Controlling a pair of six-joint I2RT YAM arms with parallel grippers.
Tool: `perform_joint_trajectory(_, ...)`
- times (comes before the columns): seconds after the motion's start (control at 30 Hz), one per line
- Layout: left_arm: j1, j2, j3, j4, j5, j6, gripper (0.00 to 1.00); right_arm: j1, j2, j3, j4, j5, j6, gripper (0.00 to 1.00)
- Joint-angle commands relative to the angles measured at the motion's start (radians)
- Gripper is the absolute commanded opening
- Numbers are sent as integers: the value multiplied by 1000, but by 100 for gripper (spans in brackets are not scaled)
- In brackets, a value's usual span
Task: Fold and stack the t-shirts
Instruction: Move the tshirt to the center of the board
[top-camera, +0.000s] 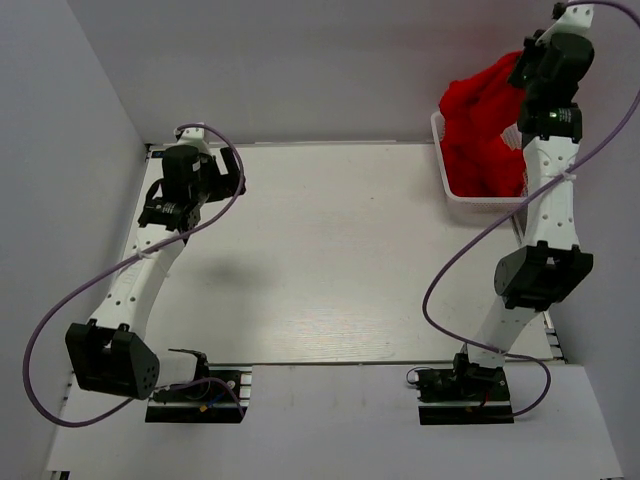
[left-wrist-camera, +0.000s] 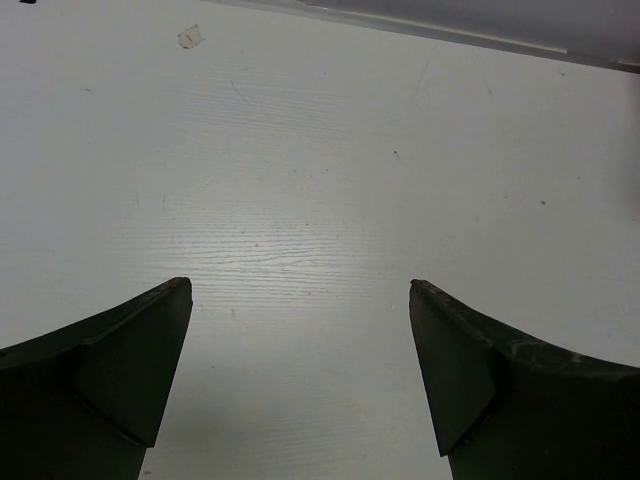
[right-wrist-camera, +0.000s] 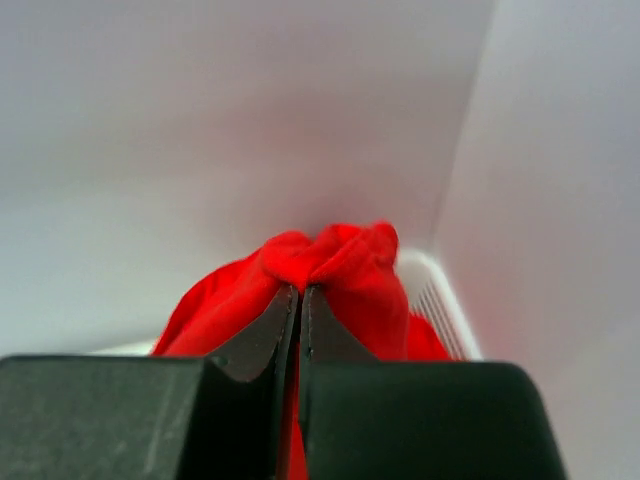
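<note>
Bright red t-shirts (top-camera: 484, 130) sit bunched in a white lattice basket (top-camera: 470, 197) at the table's far right. My right gripper (right-wrist-camera: 301, 292) is shut on a pinch of red t-shirt cloth (right-wrist-camera: 335, 262), which is lifted above the basket toward the upper right in the top view. How many shirts lie in the pile cannot be told. My left gripper (left-wrist-camera: 300, 290) hangs open over bare white table at the far left, its fingers (left-wrist-camera: 130, 370) wide apart with nothing between them; in the top view it (top-camera: 200, 180) is far from the shirts.
The white table (top-camera: 320, 260) runs between the two arms. Grey walls close in at the back and both sides. The right arm (top-camera: 545, 200) reaches up along the basket's right side. A small clear scrap (left-wrist-camera: 190, 36) lies on the table ahead of the left gripper.
</note>
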Motion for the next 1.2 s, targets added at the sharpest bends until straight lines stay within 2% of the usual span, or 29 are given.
perform_joint_trajectory(0.0, 2, -65, -1, -33, -16, 2, 100, 5, -39, 88, 52, -145, -31, 0)
perform_joint_trajectory(0.1, 2, -103, -32, -53, -7, -9, 100, 13, -75, 100, 76, -310, -11, 0)
perform_joint_trajectory(0.17, 2, -119, -32, -65, -7, -33, 100, 20, -105, 100, 95, -364, 15, 0)
perform_joint_trajectory(0.2, 2, -129, -32, -81, -7, -33, 100, 23, -112, 99, 119, -466, 30, 0)
perform_joint_trajectory(0.23, 2, -129, -32, -90, -7, -33, 100, 34, -116, 99, 136, -496, 46, 0)
perform_joint_trajectory(0.43, 2, -171, -52, -161, -16, -51, 100, 95, -167, 88, 301, -827, 214, 0)
perform_joint_trajectory(0.5, 2, -183, -61, -182, -16, -51, 100, 109, -182, 63, 358, -864, 241, 0)
perform_joint_trajectory(0.53, 2, -194, -61, -193, -27, -51, 100, 155, -182, 47, 368, -878, 239, 0)
perform_joint_trajectory(0.7, 2, -228, -61, -268, -27, -51, 100, 232, -205, -18, 336, -866, 208, 0)
perform_joint_trajectory(0.83, 2, -252, -61, -294, -64, -51, 100, 316, -227, -177, 282, -843, 98, 0)
perform_joint_trajectory(0.93, 2, -274, -72, -306, -73, -51, 100, 413, -228, -349, 277, -836, 70, 0)
perform_joint_trajectory(0.97, 2, -274, -72, -306, -73, -51, 100, 446, -230, -392, 276, -801, 66, 0)
perform_joint_trajectory(1.0, 2, -274, -72, -306, -73, -51, 100, 468, -234, -532, 276, -784, 66, 0)
perform_joint_trajectory(1.1, 2, -283, -90, -316, -73, -51, 100, 525, -239, -757, 320, -676, 60, 0)
perform_joint_trajectory(1.17, 2, -271, -100, -316, -73, -51, 100, 552, -230, -855, 341, -591, 58, 0)
